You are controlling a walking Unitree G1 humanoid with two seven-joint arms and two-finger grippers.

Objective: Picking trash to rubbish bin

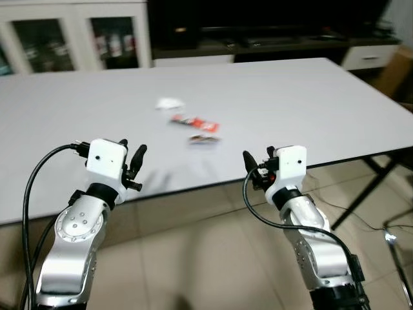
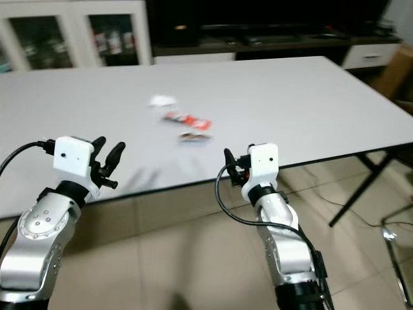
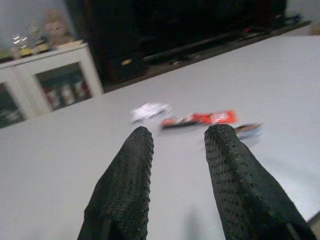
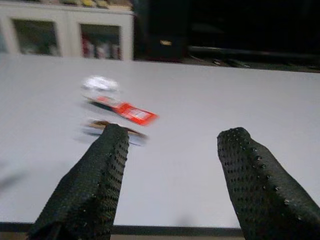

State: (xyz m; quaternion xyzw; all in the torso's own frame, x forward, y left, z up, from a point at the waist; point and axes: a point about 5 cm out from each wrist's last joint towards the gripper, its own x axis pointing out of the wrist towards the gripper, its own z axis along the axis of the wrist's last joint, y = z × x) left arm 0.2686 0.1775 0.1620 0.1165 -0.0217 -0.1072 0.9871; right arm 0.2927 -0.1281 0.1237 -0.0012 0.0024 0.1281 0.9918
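— Trash sits out on the white table (image 1: pixel 310 97): a crumpled white scrap (image 1: pixel 170 103), a red wrapper (image 1: pixel 195 122) just beside it, and a smaller dark wrapper (image 1: pixel 204 139) nearest the edge.

— And the end effectors?

— Both hover at the near edge, well short of the trash. The left end effector (image 1: pixel 132 163) has its fingers parted. The right end effector (image 1: pixel 257 168) is spread wider, with nothing held. The wrappers lie ahead, between the two.

A large white table (image 1: pixel 310 97) stands on a beige tiled floor (image 1: pixel 200 258). Beyond its far edge are a white glass-fronted cabinet (image 1: pixel 77 35) and a dark low unit (image 1: pixel 271 32). A drawer (image 1: pixel 371 57) sits past its far right corner.
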